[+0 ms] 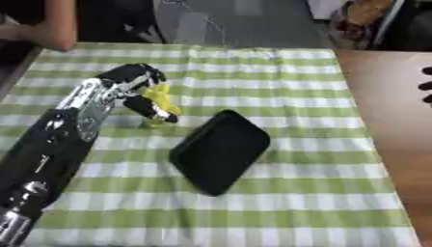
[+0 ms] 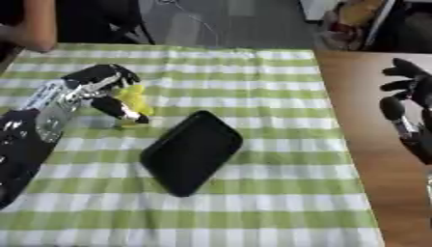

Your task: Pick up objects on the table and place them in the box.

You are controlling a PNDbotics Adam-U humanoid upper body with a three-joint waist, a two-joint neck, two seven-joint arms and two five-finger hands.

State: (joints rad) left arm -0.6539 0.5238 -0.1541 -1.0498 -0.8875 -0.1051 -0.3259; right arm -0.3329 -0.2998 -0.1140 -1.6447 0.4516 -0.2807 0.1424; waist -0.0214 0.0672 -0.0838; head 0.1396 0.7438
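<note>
While the left hand, upper left, curls its fingers round a yellow object, lift it straight, then carry it over the black box; the right hand rests open at right.

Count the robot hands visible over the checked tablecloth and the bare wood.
2. The left hand is over the green-and-white checked tablecloth, fingers curled round a small yellow object, beside the flat black box. The right hand shows at the right edge, open, over bare wood.
</note>
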